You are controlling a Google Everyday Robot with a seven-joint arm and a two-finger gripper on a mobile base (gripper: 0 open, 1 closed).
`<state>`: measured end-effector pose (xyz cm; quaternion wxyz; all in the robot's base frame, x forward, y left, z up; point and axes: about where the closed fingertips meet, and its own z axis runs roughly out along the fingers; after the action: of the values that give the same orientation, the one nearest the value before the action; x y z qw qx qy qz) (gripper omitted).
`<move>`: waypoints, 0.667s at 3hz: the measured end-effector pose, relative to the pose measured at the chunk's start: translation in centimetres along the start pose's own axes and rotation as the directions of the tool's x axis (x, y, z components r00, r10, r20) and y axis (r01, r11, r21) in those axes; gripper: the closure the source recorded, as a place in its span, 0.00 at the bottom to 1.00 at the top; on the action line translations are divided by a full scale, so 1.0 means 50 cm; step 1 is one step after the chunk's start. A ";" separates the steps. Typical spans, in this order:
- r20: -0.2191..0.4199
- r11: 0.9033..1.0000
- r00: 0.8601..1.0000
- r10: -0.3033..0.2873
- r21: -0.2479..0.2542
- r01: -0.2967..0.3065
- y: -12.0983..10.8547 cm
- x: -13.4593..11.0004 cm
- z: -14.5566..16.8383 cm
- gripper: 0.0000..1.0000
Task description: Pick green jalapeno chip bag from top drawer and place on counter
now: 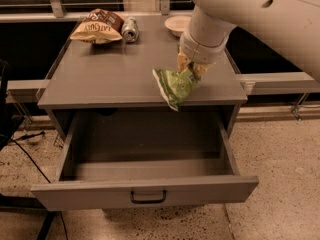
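The thick white arm (260, 14) reaches in from the upper right and bends into a wrist (202, 44) that points steeply down. Below it the claw (190, 69) hangs over the front right part of the worktop (110, 74). Its yellowish fingers (183, 62) are pinched on the top end of the green bag (175, 86), which dangles beneath.
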<state>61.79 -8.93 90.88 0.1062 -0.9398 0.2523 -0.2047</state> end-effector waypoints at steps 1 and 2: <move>-0.019 0.992 1.000 -0.003 0.122 0.005 -0.021 0.036 0.068 1.00; -0.041 0.968 0.999 0.022 0.250 -0.011 -0.036 0.076 0.129 1.00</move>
<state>68.37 -8.72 86.93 0.2198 -0.9122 0.2344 -0.2542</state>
